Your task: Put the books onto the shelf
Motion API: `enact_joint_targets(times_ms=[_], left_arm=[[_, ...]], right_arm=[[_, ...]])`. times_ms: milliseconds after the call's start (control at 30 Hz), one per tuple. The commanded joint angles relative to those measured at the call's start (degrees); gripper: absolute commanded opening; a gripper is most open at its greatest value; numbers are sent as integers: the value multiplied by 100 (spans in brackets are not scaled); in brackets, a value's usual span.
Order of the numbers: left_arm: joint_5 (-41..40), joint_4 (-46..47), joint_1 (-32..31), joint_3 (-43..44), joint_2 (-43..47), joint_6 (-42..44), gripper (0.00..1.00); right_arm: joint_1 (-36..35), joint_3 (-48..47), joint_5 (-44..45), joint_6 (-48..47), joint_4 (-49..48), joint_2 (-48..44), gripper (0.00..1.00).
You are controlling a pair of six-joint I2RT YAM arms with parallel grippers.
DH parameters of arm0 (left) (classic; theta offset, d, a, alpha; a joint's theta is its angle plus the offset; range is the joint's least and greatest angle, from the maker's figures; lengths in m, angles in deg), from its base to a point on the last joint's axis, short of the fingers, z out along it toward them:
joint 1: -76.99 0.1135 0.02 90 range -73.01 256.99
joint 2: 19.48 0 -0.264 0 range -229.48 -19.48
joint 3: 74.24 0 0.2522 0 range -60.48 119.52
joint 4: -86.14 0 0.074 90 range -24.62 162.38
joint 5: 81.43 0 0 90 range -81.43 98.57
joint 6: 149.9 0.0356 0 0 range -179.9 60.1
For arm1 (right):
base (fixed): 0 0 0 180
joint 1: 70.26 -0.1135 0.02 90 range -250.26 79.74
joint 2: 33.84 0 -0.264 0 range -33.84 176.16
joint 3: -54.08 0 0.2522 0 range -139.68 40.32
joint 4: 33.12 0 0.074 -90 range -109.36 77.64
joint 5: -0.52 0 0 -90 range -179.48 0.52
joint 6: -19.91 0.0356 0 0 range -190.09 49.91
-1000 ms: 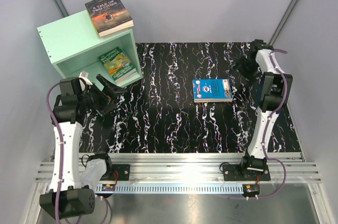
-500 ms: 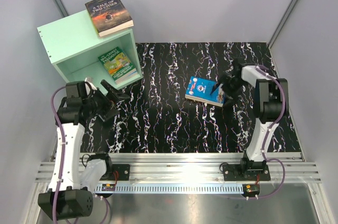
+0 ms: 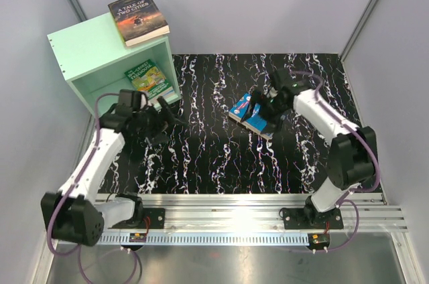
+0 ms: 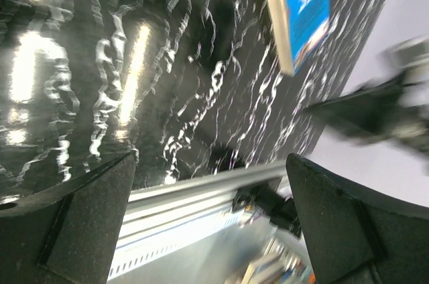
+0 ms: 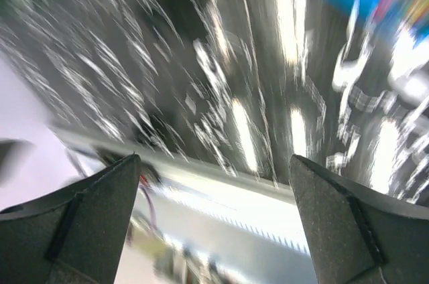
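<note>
From high on the near side we look steeply down over the whole marbled table (image 3: 201, 157). Our left wrist view hangs close above that table, rolled sideways, facing the blue book (image 4: 305, 6) that the top view shares; our right wrist view, close too, is blurred.

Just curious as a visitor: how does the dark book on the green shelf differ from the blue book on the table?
The dark book has a sombre cover; the blue book is bright. The dark book lies on top of the shelf; the blue book lies on the table. The right gripper is at the blue book; no gripper is near the dark book. Both are thick paperbacks.
</note>
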Motion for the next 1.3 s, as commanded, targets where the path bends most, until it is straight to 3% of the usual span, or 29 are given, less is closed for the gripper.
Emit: enact_joint_targets(times_ms=[0,67,200,433,600,800,1033,1267], left_arm=[[-351,611,-631,501,-661,-130,99],[-414,690,-1124,834,-1012,-139,99],[-432,795,-1783,1275,-2004,-95,99],[-142,927,-2662,2101,-3577,-69,99],[148,1296,-2900,2655,-4396,-209,99],[368,1709,-3033,3218,-5310,-350,99],[614,2456,-3059,3420,-6189,-736,99],[658,2623,-3059,3631,-6753,-850,99]], right_arm=[[835,-884,397,-444,141,96,100],[1423,-1411,185,-558,185,647,100],[1891,-2491,246,-1050,378,1756,100],[2129,-4029,-438,-1209,423,3418,98],[2147,-4304,-720,-1148,335,3947,97],[2138,-3506,-1089,-1007,-139,3842,97],[2086,-1162,-1511,-621,-1307,3148,96],[2033,-95,-1801,-462,-1748,2840,95]])
